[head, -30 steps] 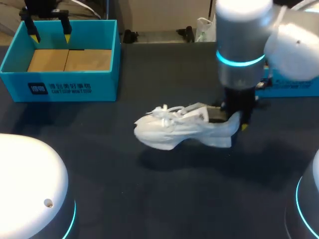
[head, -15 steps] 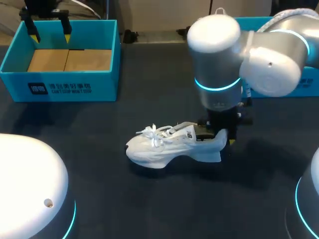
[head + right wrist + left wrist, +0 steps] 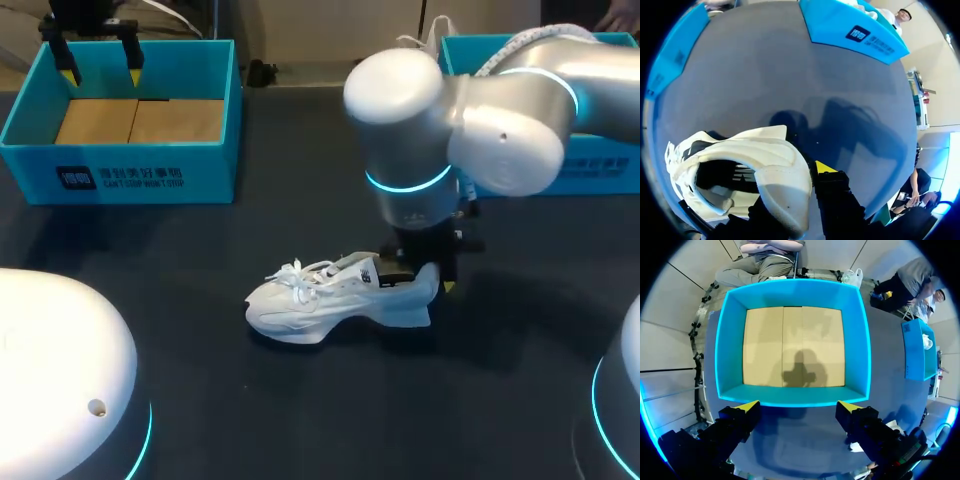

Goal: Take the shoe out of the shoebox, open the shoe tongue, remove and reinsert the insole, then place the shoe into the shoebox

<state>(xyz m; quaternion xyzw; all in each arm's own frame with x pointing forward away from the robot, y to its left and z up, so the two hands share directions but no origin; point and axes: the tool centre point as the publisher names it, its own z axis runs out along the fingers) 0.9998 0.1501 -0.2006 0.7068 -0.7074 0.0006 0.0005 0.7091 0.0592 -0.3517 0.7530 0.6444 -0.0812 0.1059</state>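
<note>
Well left of the shoe (image 3: 335,300) stands the shoebox (image 3: 120,175), with the left gripper (image 3: 98,55) above it, spread wide and holding nothing. The shoe lies low, toe pointing left. At its heel the right gripper (image 3: 428,280) pinches the heel wall. So narrow a hold could let the shoe twist, or tip on release.

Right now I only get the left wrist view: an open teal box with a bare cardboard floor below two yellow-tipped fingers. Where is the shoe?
Observer: The white lace-up shoe is out on the dark table, well apart from that teal box.
Operator: Is anything holding it?
Observer: Yes, the right gripper is shut on its heel.
Operator: Which way does it face?
Observer: Its toe points toward the robot's left side, with the laces on top.
</note>
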